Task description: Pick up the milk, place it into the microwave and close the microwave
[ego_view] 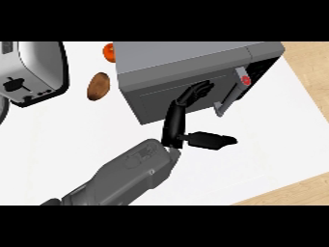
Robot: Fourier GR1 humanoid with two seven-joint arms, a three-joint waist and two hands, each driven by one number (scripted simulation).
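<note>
Head view hides the milk; one hand [175, 120], fingers straight, presses the shut microwave [153, 99] door

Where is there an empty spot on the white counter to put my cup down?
The white counter is bare to the right of the hand, below the microwave, out to the wooden edge. Another bare patch lies at lower left, under the toaster and the potato. It is crowded along the top, where toaster, potato and microwave sit close together.
</note>
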